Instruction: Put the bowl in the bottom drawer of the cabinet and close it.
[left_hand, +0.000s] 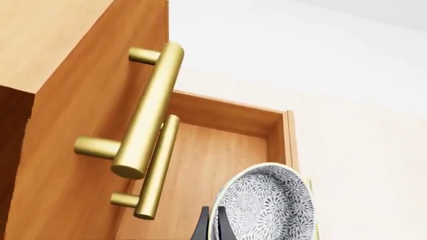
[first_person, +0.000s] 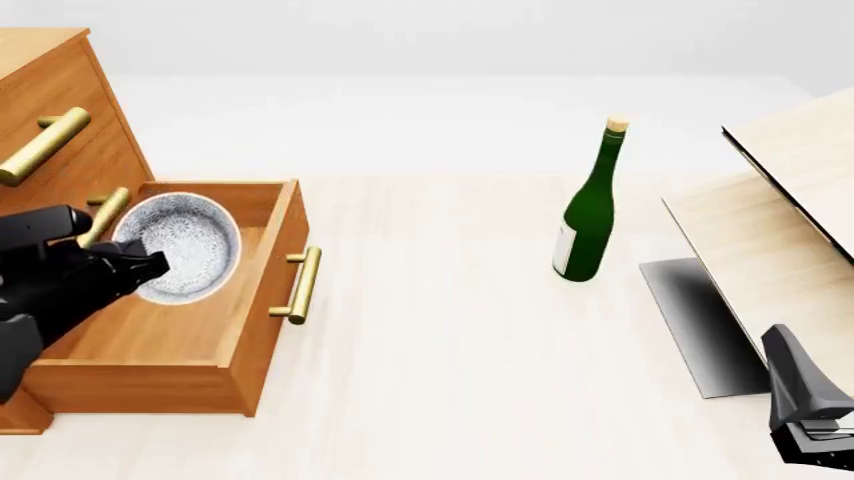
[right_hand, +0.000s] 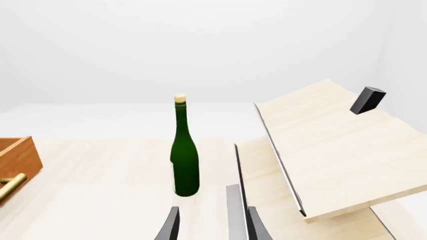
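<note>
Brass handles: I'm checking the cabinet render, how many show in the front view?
3: bottom drawer handle on the open front; middle handle behind the left gripper; top handle.

left tool: the fingertips show at the bowl's rim in front view, and left wrist view shows them at the frame edge, so you can read the grip on the bowl. bowl's lower rim is cropped in left wrist view. cabinet runs off the frame's left side in front view; only two upper handles show. right tool is clipped at the corner, fingertips in frame. right wrist view shows just the finger stubs. slanted panels run off the right side.
</note>
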